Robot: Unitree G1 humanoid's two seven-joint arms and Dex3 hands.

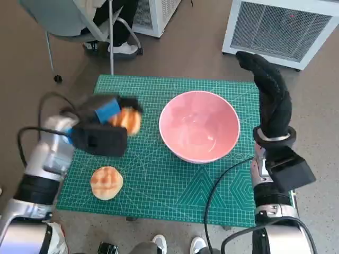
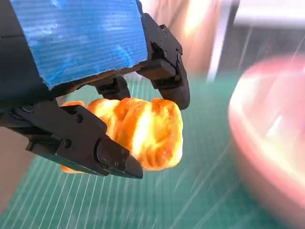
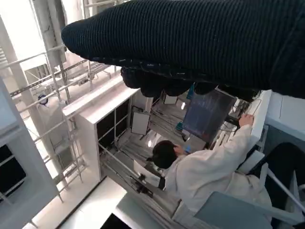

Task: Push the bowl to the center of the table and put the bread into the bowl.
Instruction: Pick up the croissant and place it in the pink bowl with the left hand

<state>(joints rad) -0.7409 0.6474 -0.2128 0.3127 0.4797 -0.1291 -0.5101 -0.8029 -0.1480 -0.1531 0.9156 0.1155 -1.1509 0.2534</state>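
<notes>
Two buns: one (image 1: 128, 120) gripped in my left hand (image 1: 100, 129), one (image 1: 106, 182) on the mat (image 1: 175, 180).
Bowl (image 1: 199, 126): beside the held bun.
Right hand (image 1: 270, 95): raised, holding nothing, fingers extended.

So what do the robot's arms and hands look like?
Both forearms are pale grey with black cuffs and looping black cables. The left hand is black, boxy plastic with blue tape across its back. The right hand wears a black knitted glove.

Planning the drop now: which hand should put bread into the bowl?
Left. The left hand already holds a bread roll beside the pink bowl. The right hand is raised at the table's right edge, holding nothing.
</notes>
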